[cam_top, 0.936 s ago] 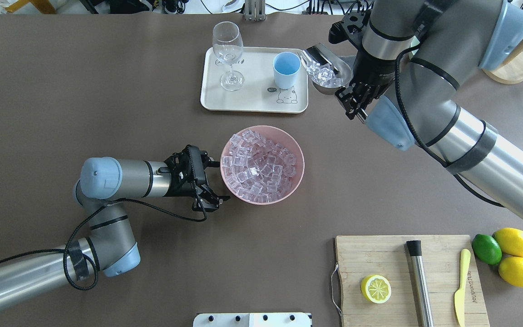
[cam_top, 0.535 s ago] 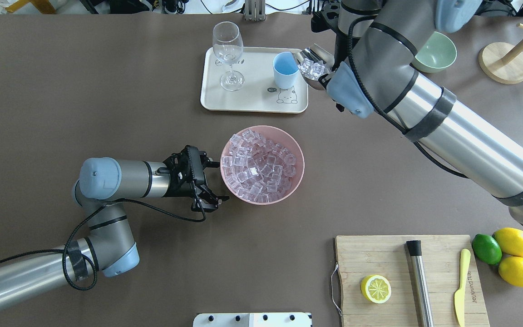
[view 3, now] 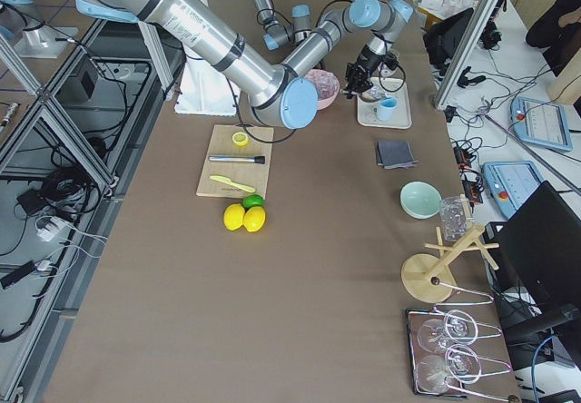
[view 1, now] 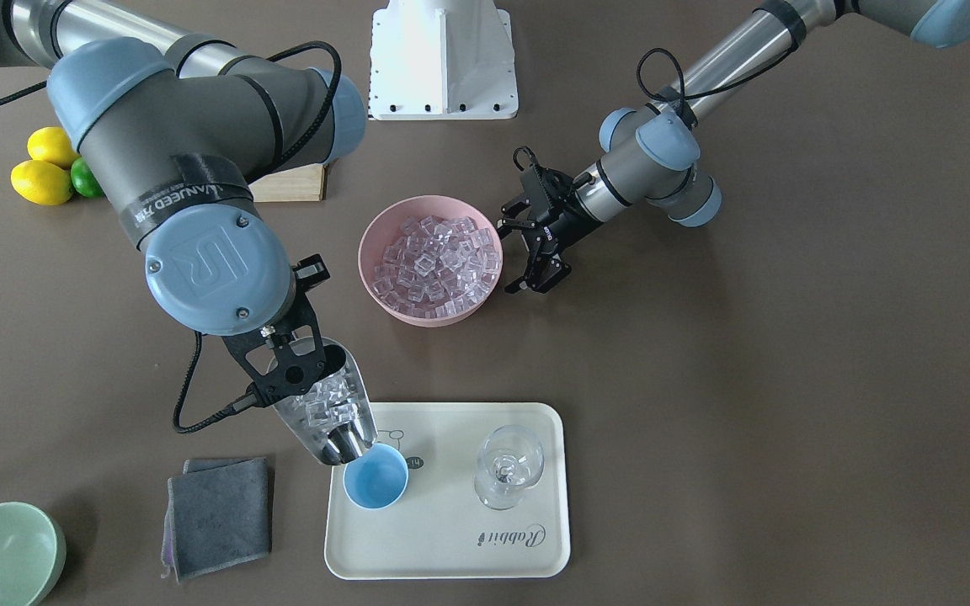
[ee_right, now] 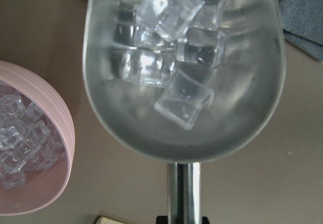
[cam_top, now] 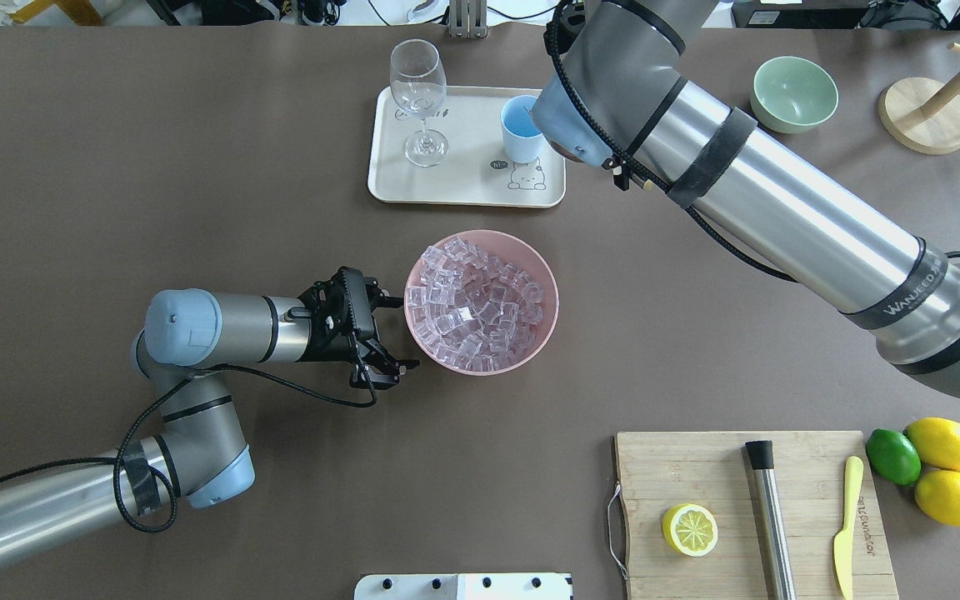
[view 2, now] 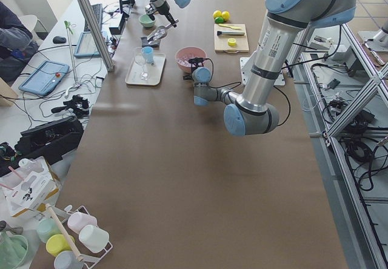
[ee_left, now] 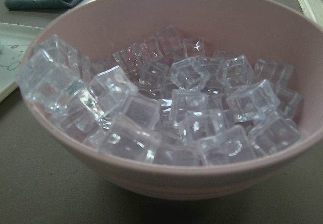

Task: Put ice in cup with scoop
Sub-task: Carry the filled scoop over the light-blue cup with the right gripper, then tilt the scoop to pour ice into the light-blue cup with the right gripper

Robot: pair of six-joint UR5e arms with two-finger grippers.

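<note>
changed: vs half a sec ago the R arm has swung further over the cream rounded-rectangle tray (view 1: 451,539). In the overhead view its wrist now hides the shiny polished-steel scoop (view 1: 335,417), which was in plain sight beside the cup before. L arm hasn't budged.
R gripper (view 1: 285,376): fingers clamped on the scoop's short round handle. The trough pokes out ahead of them, tipped down.
cup: small light-blue round cup (view 1: 375,478), no handle, on the tray just past the scoop's lip. The lip sits right at its rim.
ice: clear glassy cubes (ee_right: 171,57), a handful bunched at the trough end farthest from the R fingers. The rest is heaped in the matte pink round bowl (ee_left: 166,178).
L gripper (cam_top: 392,329): fingers spread wide, pink bowl's rim just ahead of the tips.
textures: scoop is mirror-smooth w/ a deep rounded trough, cubes have soft edges, bowl faintly ribbed outside.
also: clear stemmed wine glass (view 1: 508,467) on the tray, beyond the cup from the R fingers.
</note>
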